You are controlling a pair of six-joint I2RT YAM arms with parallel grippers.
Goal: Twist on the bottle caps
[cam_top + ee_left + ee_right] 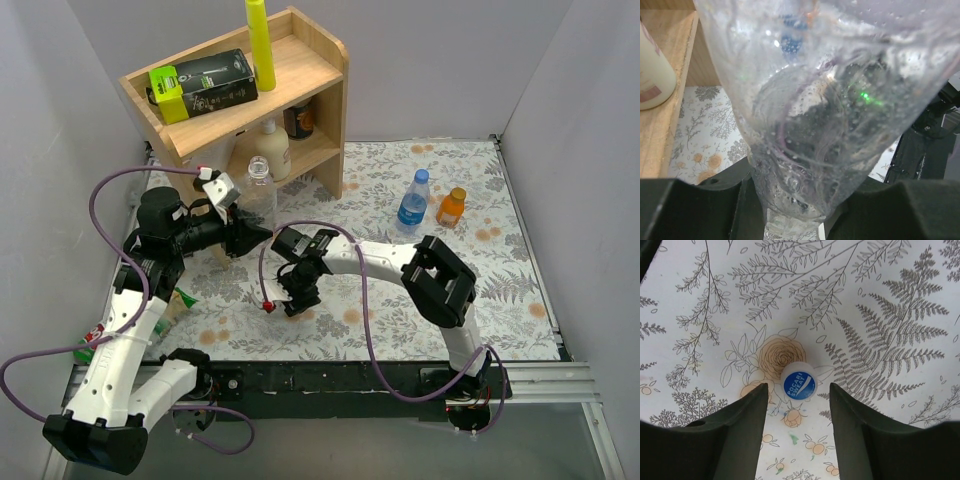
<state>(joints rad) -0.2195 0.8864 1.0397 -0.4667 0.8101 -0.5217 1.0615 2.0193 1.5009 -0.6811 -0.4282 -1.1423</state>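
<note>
My left gripper (pixel 243 233) is shut on the clear unlabelled bottle (pixel 258 188) beside the shelf. In the left wrist view the bottle (pixel 820 100) fills the frame, pinched between my gripper (pixel 795 205). My right gripper (pixel 297 300) points down at the mat, open and empty. In the right wrist view the white cap with a blue top (pixel 799 381) lies flat on the mat just ahead of my open gripper (pixel 799 395), touching neither finger. The blue-label bottle (pixel 412 206) and the short orange bottle (pixel 451 208) stand upright at the back right, each with a cap on.
A wooden shelf (pixel 320 60) stands at the back left with a yellow tube (pixel 261 42) and a black-and-green box (pixel 203 86) on top, and a cream lotion bottle (pixel 272 150) below, also seen in the left wrist view (pixel 652 70). Grey walls close in both sides.
</note>
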